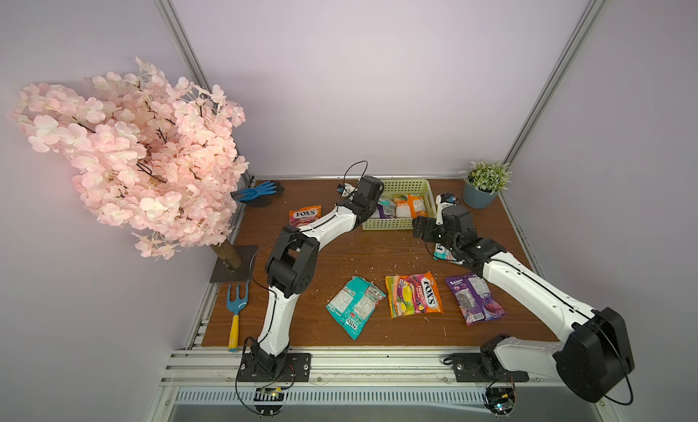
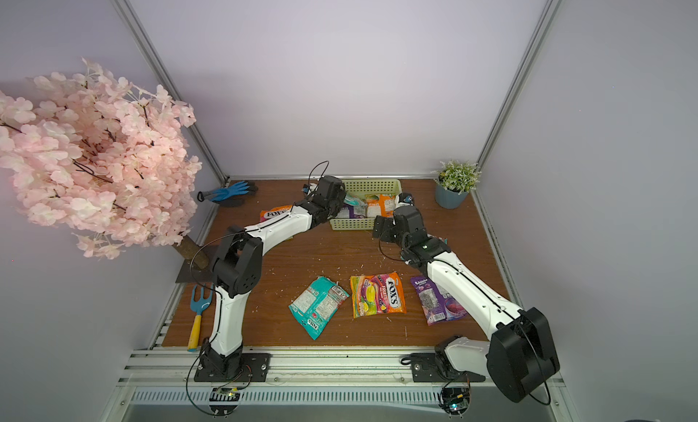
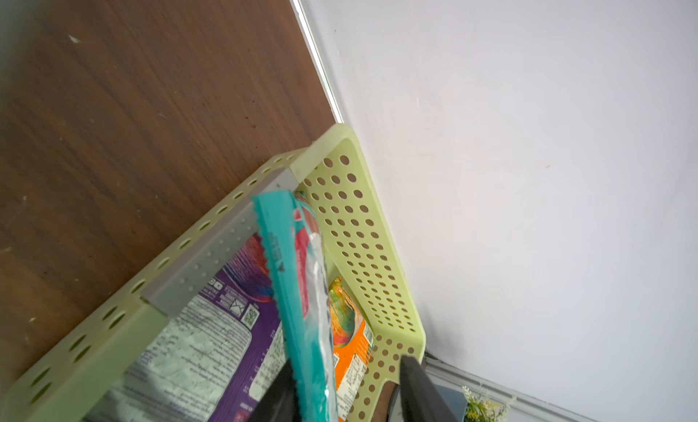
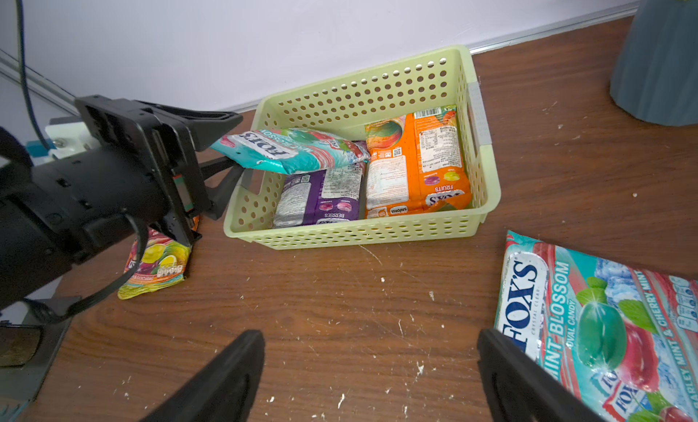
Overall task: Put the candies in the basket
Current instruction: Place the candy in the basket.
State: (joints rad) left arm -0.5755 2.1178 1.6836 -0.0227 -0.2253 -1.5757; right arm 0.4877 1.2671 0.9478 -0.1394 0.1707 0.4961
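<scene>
The pale yellow-green basket (image 1: 385, 224) (image 4: 359, 231) stands at the back of the table. A purple candy bag (image 4: 321, 197) and an orange one (image 4: 419, 163) lie in it. My left gripper (image 3: 347, 363) (image 4: 236, 142) reaches over the basket's end wall. Its jaws stand apart, and a teal candy bag (image 3: 298, 280) (image 4: 294, 150) lies against one finger, over the basket. My right gripper (image 4: 372, 337) (image 1: 425, 227) hangs open over bare table beside another teal bag (image 4: 604, 325) (image 1: 442, 252). Several more candies lie on the table: orange (image 1: 305, 216), teal (image 1: 355, 306), orange (image 1: 413, 295), purple (image 1: 474, 297).
A blue-grey plant pot (image 1: 479, 197) stands at the back right corner. A blue glove (image 1: 257, 192) lies at the back left. A pink blossom tree (image 1: 132, 155) overhangs the left edge, with a garden hand fork (image 1: 236, 314) in front of it. White crumbs dot the wood.
</scene>
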